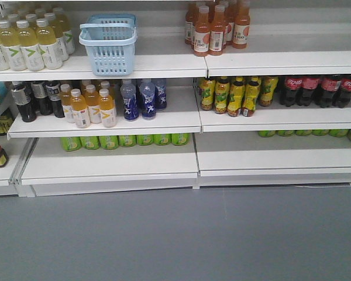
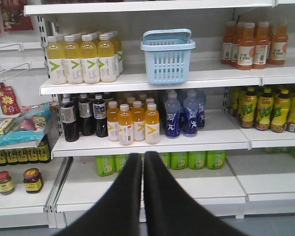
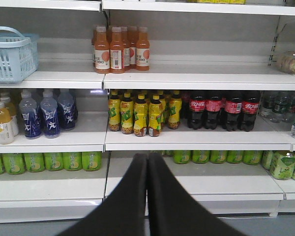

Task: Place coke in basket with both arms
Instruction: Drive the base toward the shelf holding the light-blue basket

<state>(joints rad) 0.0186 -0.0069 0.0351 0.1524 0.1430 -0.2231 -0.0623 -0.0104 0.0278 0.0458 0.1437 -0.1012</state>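
Basket (image 1: 108,44) upright on upper shelf (image 1: 164,63); left pincer (image 2: 143,155) and right pincer (image 3: 147,156) seemingly pressed together, empty.

A shop: white display shelves (image 1: 175,119) stocked with rows of bottled drinks (image 1: 216,32).

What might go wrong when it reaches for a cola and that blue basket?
The cola bottles stand packed together beside the yellow-labelled bottles, so a reaching hand may topple neighbours. The basket sits at its shelf's front edge; a nudge might tip it off. Both the left hand and right hand are shut.
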